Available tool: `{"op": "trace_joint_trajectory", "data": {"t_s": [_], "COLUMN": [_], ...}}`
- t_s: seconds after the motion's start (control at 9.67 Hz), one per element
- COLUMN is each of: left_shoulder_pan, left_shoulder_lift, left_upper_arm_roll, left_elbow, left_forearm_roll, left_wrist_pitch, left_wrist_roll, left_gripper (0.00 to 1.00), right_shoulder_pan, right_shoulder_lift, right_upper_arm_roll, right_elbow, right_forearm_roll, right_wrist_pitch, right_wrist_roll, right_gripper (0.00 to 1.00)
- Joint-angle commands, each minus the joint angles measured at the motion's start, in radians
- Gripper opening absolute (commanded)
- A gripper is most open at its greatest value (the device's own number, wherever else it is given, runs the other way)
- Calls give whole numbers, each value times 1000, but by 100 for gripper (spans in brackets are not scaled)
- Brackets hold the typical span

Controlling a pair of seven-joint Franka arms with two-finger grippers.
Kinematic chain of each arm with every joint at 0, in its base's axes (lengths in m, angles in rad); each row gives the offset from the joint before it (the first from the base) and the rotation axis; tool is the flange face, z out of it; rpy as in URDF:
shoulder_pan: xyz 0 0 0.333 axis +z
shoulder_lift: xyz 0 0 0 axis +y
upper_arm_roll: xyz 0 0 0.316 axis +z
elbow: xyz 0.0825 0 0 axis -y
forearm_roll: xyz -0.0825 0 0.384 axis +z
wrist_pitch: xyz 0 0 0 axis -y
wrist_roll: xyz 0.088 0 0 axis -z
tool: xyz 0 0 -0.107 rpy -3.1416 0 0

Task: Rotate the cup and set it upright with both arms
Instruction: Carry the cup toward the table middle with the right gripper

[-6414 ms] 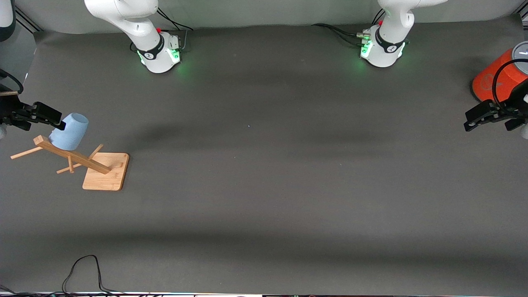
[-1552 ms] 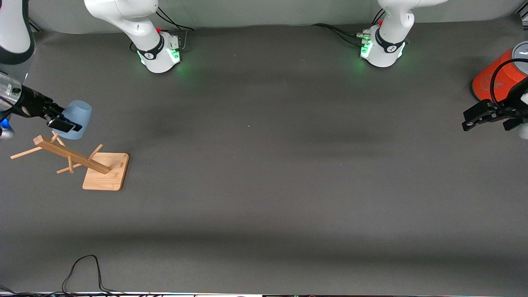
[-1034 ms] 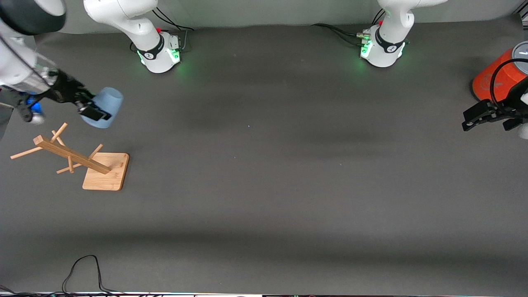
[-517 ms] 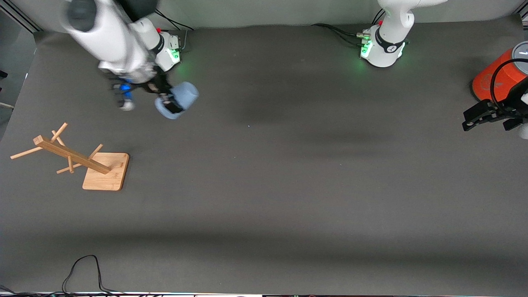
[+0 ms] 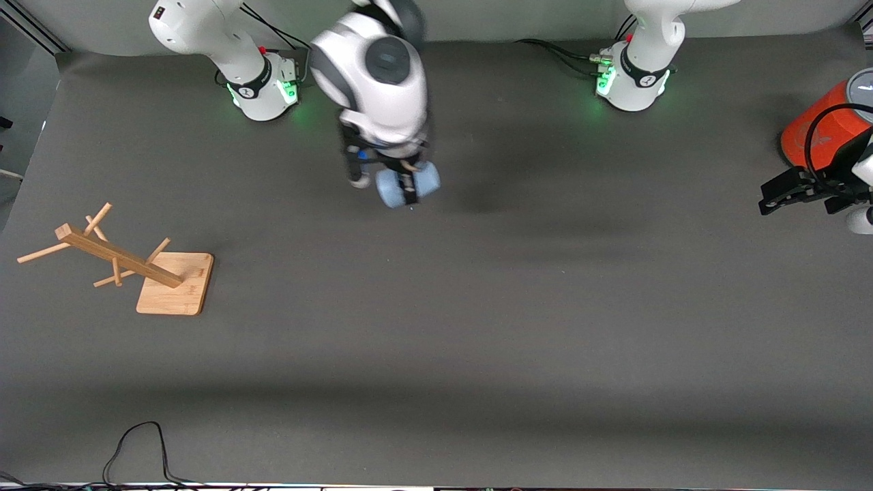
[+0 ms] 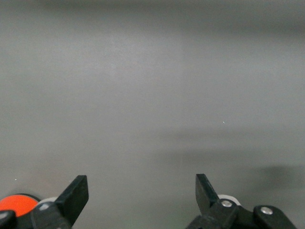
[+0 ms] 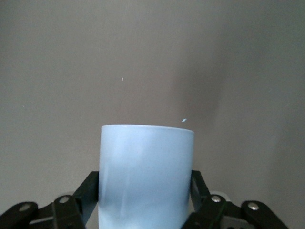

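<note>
The light-blue cup [image 5: 408, 187] hangs in the air over the middle of the table, lying on its side, in my right gripper [image 5: 408, 185]. The right wrist view shows the cup [image 7: 146, 176] between both black fingers [image 7: 90, 191], which press on its sides. My right arm reaches out from its base over the table's middle. My left gripper [image 5: 794, 193] is open and empty at the left arm's end of the table, beside the orange cylinder; the left wrist view shows its fingers [image 6: 76, 195] wide apart over bare mat.
A wooden cup rack [image 5: 116, 258] on a square wooden base [image 5: 174, 292] stands toward the right arm's end. A large orange cylinder with a grey lid [image 5: 826, 126] stands at the left arm's end. A black cable [image 5: 140, 447] lies near the front edge.
My right gripper took the cup off the wooden rack and carried it from the right arm's end toward the table's middle. The left arm has barely moved.
</note>
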Motion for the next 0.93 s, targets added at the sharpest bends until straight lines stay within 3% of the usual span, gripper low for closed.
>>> {"op": "trace_joint_trajectory", "data": {"t_s": [0.0,0.52,0.83], "left_shoulder_pan": [7,3,-22], "left_shoulder_lift": [-21,-20,-14], "left_upper_arm_roll": [1,1,-4], "left_elbow": [-11,-19,-19], "left_forearm_roll": [-4,-6,-4], "left_wrist_pitch": [-3,-3,15], "left_wrist_roll": [-6,-9,-109], "left_gripper": [100,100,100], "right_shoulder_pan": [17,37,35], "right_shoulder_lift": [195,407,453], "right_upper_arm_roll": [-17,1,12], "right_elbow": [179,288,302], "right_forearm_roll": [-13,-4,-4], "right_wrist_pitch": [-19,27,41], "right_wrist_roll": [118,292,293], "right_gripper": [51,51,51]}}
